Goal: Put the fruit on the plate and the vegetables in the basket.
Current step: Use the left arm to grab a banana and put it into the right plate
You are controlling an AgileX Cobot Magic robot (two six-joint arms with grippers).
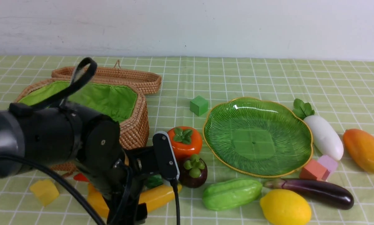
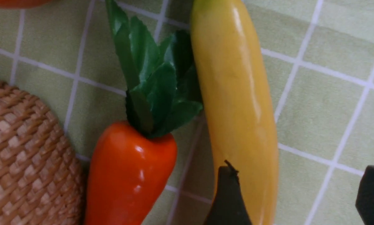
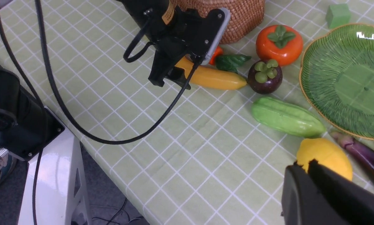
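My left gripper [image 2: 299, 193] hangs open low over the banana [image 2: 237, 93]; one finger overlaps the banana's edge, the other stands over bare cloth. The carrot [image 2: 127, 175] lies alongside, by the basket [image 1: 133, 125]. Persimmon [image 1: 184, 142], mangosteen [image 1: 193, 172], gourd [image 1: 232, 193], lemon [image 1: 285, 207] and eggplant [image 1: 312, 192] lie around the empty green plate [image 1: 255, 137]. Radish [image 1: 323, 136] and mango [image 1: 365, 151] lie to its right. My right gripper [image 3: 302, 162] is shut and empty, raised high.
Foam blocks sit about: green [image 1: 199, 105] at the plate's back left, yellow [image 1: 44, 191] at front left, orange-pink [image 1: 313, 170] and lilac [image 1: 327, 162] by the plate's right rim. The basket's lid [image 1: 112, 75] lies open behind it. The table's front edge and a white stand [image 3: 58, 175] show below.
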